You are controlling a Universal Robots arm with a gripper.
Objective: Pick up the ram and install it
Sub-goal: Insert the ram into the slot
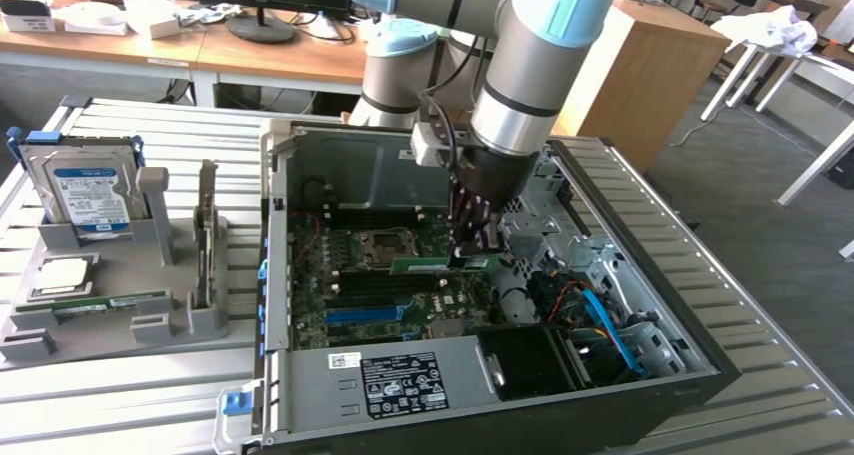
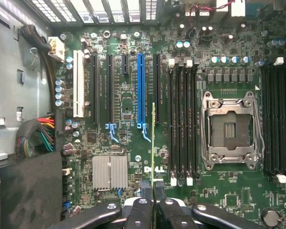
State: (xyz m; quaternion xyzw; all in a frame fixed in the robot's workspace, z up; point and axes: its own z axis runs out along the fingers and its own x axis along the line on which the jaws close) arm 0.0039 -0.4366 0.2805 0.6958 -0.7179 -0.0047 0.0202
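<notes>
Inside the open dark computer case [image 1: 360,165], the end effector [image 2: 153,193] grips the long, thin green ram stick [image 2: 153,143] over the green motherboard [image 2: 229,200], beside the black memory slots [image 2: 181,124]. It is picked up but apparently not yet seated.

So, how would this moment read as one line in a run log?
gripper: shut on ram | ram: edge-on above motherboard, near empty memory slots | where: inside open case
</notes>
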